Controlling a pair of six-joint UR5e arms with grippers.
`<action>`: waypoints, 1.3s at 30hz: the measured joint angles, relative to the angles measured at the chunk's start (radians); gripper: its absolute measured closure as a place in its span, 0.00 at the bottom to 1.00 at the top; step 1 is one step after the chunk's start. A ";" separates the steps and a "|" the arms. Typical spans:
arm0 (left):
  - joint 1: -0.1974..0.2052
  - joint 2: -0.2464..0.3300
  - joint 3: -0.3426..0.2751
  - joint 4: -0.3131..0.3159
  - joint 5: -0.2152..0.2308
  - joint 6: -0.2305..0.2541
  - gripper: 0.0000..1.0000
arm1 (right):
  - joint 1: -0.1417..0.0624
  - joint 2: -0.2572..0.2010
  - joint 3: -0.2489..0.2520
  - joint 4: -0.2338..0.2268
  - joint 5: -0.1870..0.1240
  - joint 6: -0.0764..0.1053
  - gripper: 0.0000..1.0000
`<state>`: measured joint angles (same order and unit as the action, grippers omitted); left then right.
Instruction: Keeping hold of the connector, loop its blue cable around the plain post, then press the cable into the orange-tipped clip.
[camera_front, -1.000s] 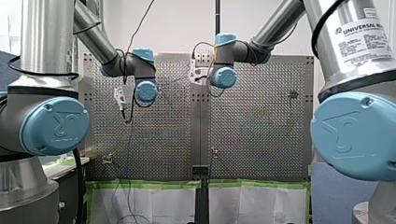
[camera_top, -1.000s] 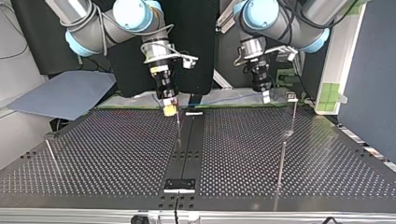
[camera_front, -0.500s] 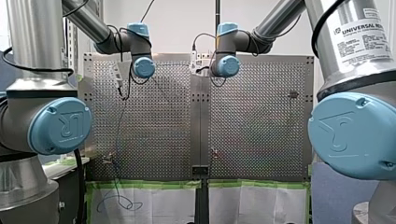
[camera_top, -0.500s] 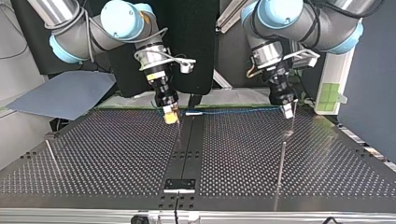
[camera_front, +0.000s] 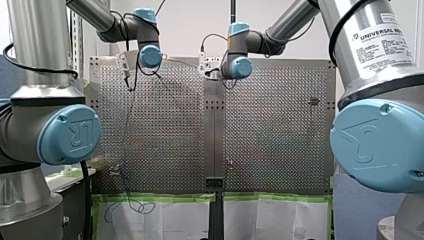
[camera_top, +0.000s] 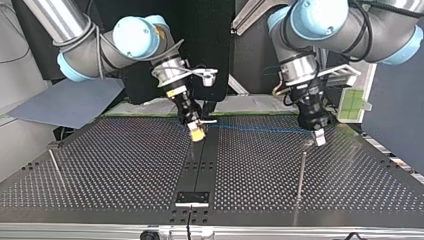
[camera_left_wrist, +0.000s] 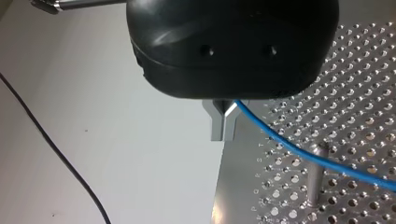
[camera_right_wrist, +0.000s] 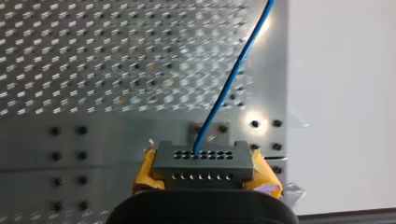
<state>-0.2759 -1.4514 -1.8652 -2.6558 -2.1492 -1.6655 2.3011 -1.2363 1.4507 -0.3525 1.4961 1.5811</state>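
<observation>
My right end effector (camera_right_wrist: 204, 173) pinches the grey connector (camera_right_wrist: 201, 158) between its yellow pads (camera_right_wrist: 144, 179). The connector's long side lies crosswise from pad to pad, and its holed face points straight away from me. The blue cable (camera_right_wrist: 233, 74) leaves that face and climbs away over the perforated plate. My left end effector (camera_left_wrist: 224, 126) has its metal fingers (camera_left_wrist: 219, 130) pressed together. The cable comes out from between them and slants away past the top of the plain post (camera_left_wrist: 315, 186); whether it touches the post, I cannot tell. In the top view the cable runs almost level across the far part of the tabletop (camera_top: 125, 165), from my right end effector near the middle to my left one at that view's right. The post stands upright just nearer the camera. The tabletop is silvery metal, drilled all over, with a dark strip (camera_top: 202, 165) down its centre. In the front view a small orange-tipped clip (camera_front: 229, 162) sits just beside that seam, and green tape (camera_front: 155, 197) edges the tabletop above white paper (camera_front: 165, 217). A blue-grey sheet (camera_top: 70, 100) lies beyond the top view's left corner. A black wire (camera_left_wrist: 46, 140) crosses the pale surface beside my left end effector.
</observation>
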 joint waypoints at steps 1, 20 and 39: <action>0.003 -0.005 0.009 -0.010 0.003 0.001 0.98 | 0.000 0.000 -0.011 0.004 -0.003 0.003 1.00; 0.137 -0.055 0.072 -0.051 0.103 -0.011 0.98 | -0.010 0.019 -0.109 0.019 -0.027 0.029 1.00; 0.226 -0.132 0.156 -0.047 0.220 -0.048 0.98 | -0.013 0.083 -0.169 0.006 -0.070 0.032 1.00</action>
<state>-0.0499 -1.5838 -1.7093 -2.7031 -1.9296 -1.7137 2.2878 -1.1531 1.2821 -0.3468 1.4256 1.6128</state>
